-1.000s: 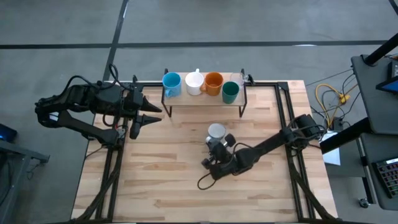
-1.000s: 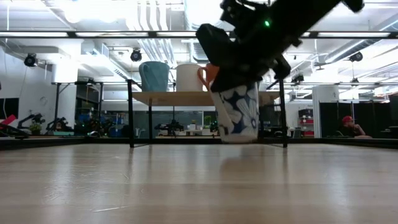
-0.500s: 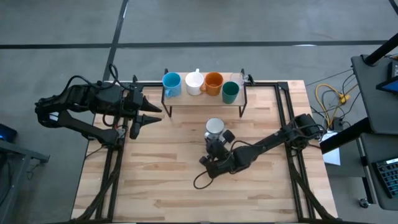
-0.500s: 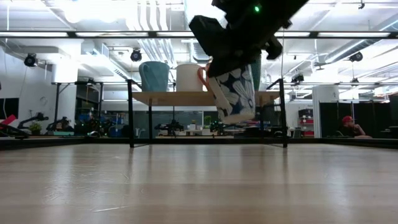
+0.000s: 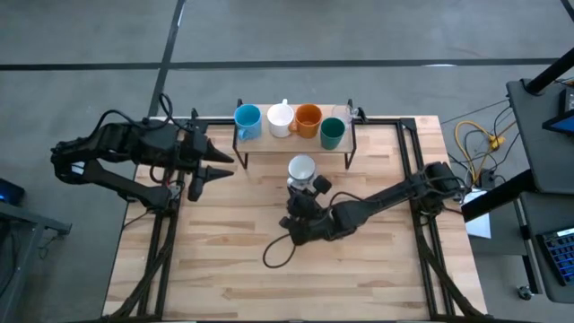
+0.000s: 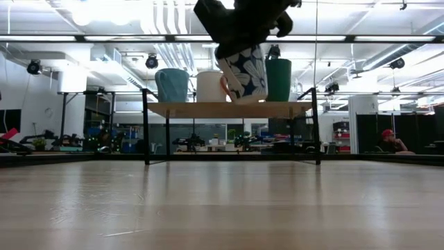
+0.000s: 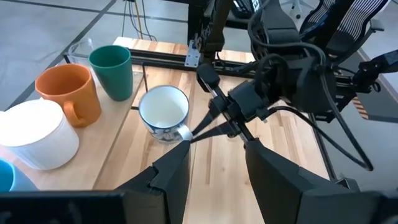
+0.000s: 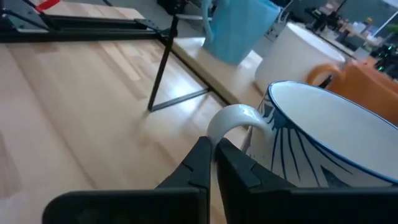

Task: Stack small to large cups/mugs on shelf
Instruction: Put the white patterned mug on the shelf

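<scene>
Just in front of the shelf (image 5: 269, 152), the white mug with the blue floral print (image 5: 301, 169) is held up off the table by the right gripper (image 5: 305, 188), pinched tight on its handle. Behind it, the light blue (image 5: 247, 119), plain white (image 5: 281, 118), orange (image 5: 308, 119) and teal-green (image 5: 332, 133) cups are lined up on the shelf. Off to the side, the left gripper (image 5: 222, 165) is parked with fingers spread, nothing in it.
</scene>
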